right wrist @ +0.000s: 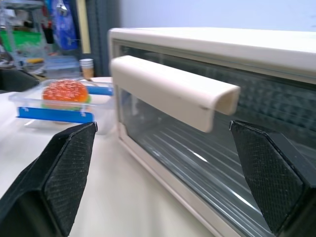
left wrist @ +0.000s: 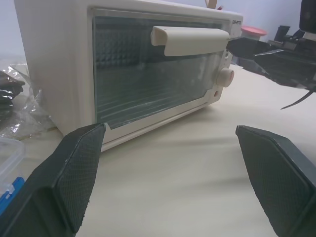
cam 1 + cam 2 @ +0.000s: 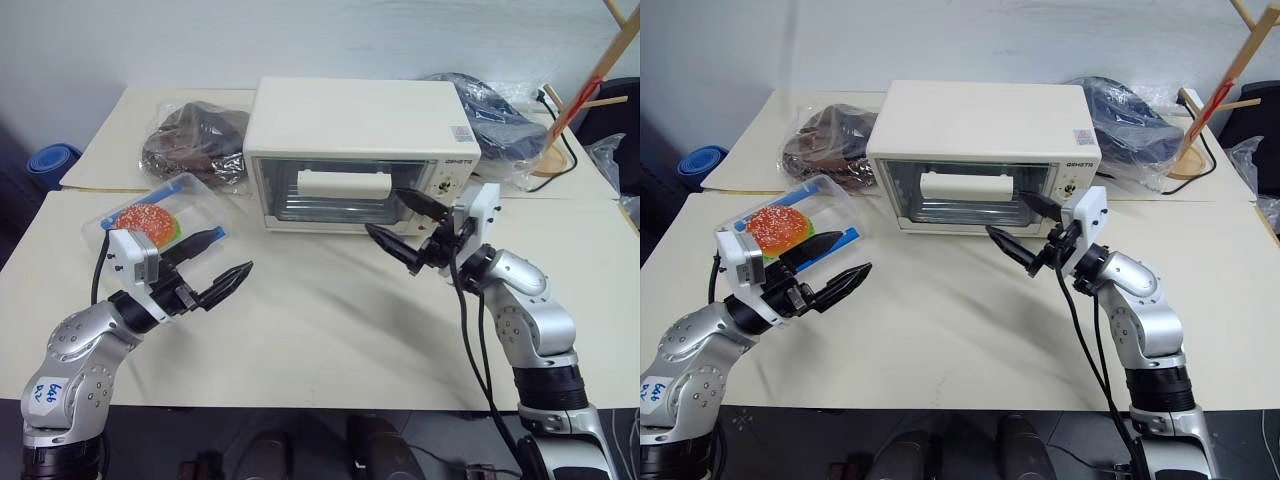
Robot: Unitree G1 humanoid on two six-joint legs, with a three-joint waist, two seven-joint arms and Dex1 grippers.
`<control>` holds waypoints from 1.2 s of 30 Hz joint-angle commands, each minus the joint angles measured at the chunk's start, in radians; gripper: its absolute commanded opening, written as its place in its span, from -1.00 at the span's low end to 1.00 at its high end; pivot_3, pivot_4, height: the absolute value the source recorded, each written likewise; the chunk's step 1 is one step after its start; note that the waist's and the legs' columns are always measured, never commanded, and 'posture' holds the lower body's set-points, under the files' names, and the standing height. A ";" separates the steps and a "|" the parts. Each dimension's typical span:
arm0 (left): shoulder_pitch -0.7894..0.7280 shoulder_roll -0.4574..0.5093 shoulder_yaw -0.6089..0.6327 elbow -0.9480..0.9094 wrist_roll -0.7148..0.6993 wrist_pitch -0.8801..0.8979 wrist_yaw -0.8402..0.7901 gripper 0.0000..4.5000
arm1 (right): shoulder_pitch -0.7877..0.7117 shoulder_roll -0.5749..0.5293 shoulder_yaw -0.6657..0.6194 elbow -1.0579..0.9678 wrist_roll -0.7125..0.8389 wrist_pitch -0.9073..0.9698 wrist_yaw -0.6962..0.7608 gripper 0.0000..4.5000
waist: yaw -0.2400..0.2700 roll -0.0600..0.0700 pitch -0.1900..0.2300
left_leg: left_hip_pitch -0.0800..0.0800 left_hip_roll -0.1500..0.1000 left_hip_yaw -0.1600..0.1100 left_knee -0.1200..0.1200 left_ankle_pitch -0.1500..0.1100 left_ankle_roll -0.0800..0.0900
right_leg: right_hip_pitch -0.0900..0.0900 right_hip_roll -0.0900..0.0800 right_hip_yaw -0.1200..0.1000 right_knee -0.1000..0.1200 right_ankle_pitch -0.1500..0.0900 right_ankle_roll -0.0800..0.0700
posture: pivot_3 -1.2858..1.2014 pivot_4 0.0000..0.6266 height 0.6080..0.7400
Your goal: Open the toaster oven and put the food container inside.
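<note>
The cream-white toaster oven [image 3: 350, 120] stands at the back middle of the table with its glass door shut and its white bar handle [image 3: 345, 184] across the top of the door. The food container [image 3: 160, 220], clear with blue clips and a burger inside, lies to the oven's left. My right gripper [image 3: 383, 210] is open, raised just in front of the door's right end, fingers level with the handle [image 1: 168, 89] and apart from it. My left gripper [image 3: 235, 250] is open and empty, hovering beside the container's near right corner and pointing toward the oven [image 2: 59, 59].
Clear bags with dark contents lie beside the oven at the left [image 3: 195, 140] and the right [image 3: 490, 110]. A wooden stand [image 3: 580, 100] with a cable rises at the back right. The pale table [image 3: 320, 320] stretches bare toward its near edge.
</note>
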 commanded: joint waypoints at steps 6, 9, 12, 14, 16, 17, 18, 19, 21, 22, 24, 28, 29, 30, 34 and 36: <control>-0.048 0.072 0.049 -0.003 -0.078 0.048 -0.054 0.92 | 0.108 -0.089 0.049 -0.157 -0.026 -0.034 0.136 1.00 | 0.000 0.000 0.000 | -0.001 0.000 0.000 0.000 0.000 0.000 | -0.001 0.000 0.000 0.000 0.000 0.000 | 0.03 -0.52 1.00; -0.107 0.102 0.057 0.032 -0.104 0.074 -0.068 0.61 | 0.137 -0.103 0.052 -0.147 -0.055 -0.076 0.160 1.00 | 0.000 0.000 0.000 | 0.000 0.000 0.000 0.000 0.000 0.000 | 0.000 0.000 0.000 0.000 0.000 0.000 | 0.03 -0.52 1.00; -0.228 0.107 0.042 0.105 -0.107 0.094 -0.048 0.22 | 0.158 -0.113 0.057 -0.130 -0.088 -0.117 0.181 1.00 | 0.001 0.000 0.000 | 0.000 0.000 0.000 0.000 0.000 0.000 | 0.000 0.000 0.000 0.000 0.000 0.000 | 0.03 -0.52 1.00; -0.298 0.096 0.004 0.166 -0.062 0.076 -0.048 -0.05 | 0.160 -0.110 0.056 -0.121 -0.097 -0.130 0.179 1.00 | 0.002 0.000 0.000 | -0.001 0.000 -0.001 0.000 0.000 -0.001 | 0.000 0.001 -0.001 0.000 0.000 0.000 | 0.03 -0.52 1.00; -0.372 0.070 -0.048 0.246 -0.002 0.034 -0.056 -0.33 | 0.160 -0.105 0.058 -0.113 -0.107 -0.141 0.175 1.00 | 0.003 0.000 0.000 | -0.001 0.000 0.000 0.001 0.001 -0.001 | 0.000 0.001 -0.001 0.000 0.000 0.000 | 0.03 -0.52 1.00; -0.412 0.053 -0.080 0.289 0.030 0.010 -0.064 -0.45 | 0.163 -0.102 0.057 -0.113 -0.111 -0.144 0.169 1.00 | 0.003 0.000 0.000 | -0.001 -0.001 0.000 0.001 0.001 -0.001 | 0.000 0.001 -0.002 0.000 0.000 0.000 | 0.03 -0.52 1.00; -0.442 0.038 -0.107 0.325 0.057 -0.009 -0.072 -0.60 | 0.167 -0.101 0.057 -0.114 -0.113 -0.145 0.167 1.00 | 0.003 0.000 0.000 | -0.001 -0.001 0.000 0.001 0.001 -0.003 | 0.000 0.001 -0.002 0.000 0.000 0.000 | 0.03 -0.52 1.00; -0.466 0.026 -0.135 0.356 0.080 -0.025 -0.088 -0.75 | 0.170 -0.101 0.057 -0.116 -0.116 -0.148 0.164 1.00 | 0.004 -0.001 0.000 | -0.001 -0.001 0.000 0.001 0.002 -0.004 | 0.000 0.001 -0.002 0.000 0.000 0.000 | 0.03 -0.52 1.00; -0.489 0.013 -0.189 0.391 0.121 -0.053 -0.132 -0.99 | 0.181 -0.101 0.057 -0.123 -0.120 -0.153 0.159 1.00 | 0.000 -0.001 0.000 | -0.002 -0.001 0.000 0.001 0.003 -0.006 | -0.001 0.001 -0.002 0.000 0.000 0.000 | 0.03 -0.52 1.00; -0.490 0.013 -0.213 0.397 0.136 -0.057 -0.154 -0.99 | 0.189 -0.102 0.053 -0.128 -0.121 -0.156 0.155 1.00 | -0.001 -0.001 0.000 | -0.004 -0.001 0.000 0.001 0.003 -0.006 | -0.002 0.001 -0.002 0.001 0.000 0.001 | 0.03 -0.52 1.00; -0.483 0.017 -0.252 0.414 0.173 -0.078 -0.192 -0.99 | 0.220 -0.109 0.035 -0.137 -0.120 -0.167 0.150 1.00 | 0.001 -0.001 0.000 | -0.005 0.000 0.000 0.001 0.003 -0.006 | -0.003 0.002 -0.002 0.001 0.000 0.001 | 0.03 -0.52 1.00; -0.453 0.025 -0.294 0.413 0.232 -0.106 -0.224 -0.99 | 0.328 -0.132 -0.029 -0.139 -0.117 -0.233 0.164 1.00 | 0.005 -0.001 0.000 | -0.008 0.000 0.000 0.002 0.003 -0.006 | -0.005 0.001 -0.003 0.001 0.000 0.001 | 0.03 -0.52 1.00; -0.442 0.027 -0.302 0.407 0.244 -0.114 -0.232 -0.99 | 0.357 -0.137 -0.047 -0.136 -0.118 -0.256 0.168 1.00 | 0.008 -0.001 0.000 | -0.008 0.000 0.000 0.002 0.003 -0.006 | -0.004 0.001 -0.002 0.001 0.001 0.001 | 0.03 -0.52 1.00; -0.427 0.023 -0.309 0.399 0.259 -0.112 -0.219 -0.99 | 0.397 -0.140 -0.077 -0.123 -0.117 -0.293 0.172 1.00 | 0.009 -0.001 0.000 | -0.008 -0.001 0.000 0.002 0.003 -0.006 | -0.004 0.001 -0.002 0.000 0.001 0.001 | 0.03 -0.52 1.00; -0.362 -0.002 -0.340 0.369 0.321 -0.123 -0.164 -0.99 | 0.532 -0.165 -0.194 -0.089 -0.077 -0.374 0.213 1.00 | 0.024 0.000 0.000 | -0.007 0.000 0.001 0.002 0.003 -0.005 | -0.004 0.001 -0.001 0.000 0.001 0.001 | 0.03 -0.52 1.00; -0.342 -0.020 -0.346 0.366 0.348 -0.115 -0.120 -0.99 | 0.556 -0.167 -0.234 -0.083 -0.046 -0.396 0.227 1.00 | 0.024 -0.001 0.001 | -0.004 -0.001 0.002 0.003 0.002 -0.002 | -0.002 0.001 0.000 -0.001 0.001 0.001 | 0.03 -0.52 1.00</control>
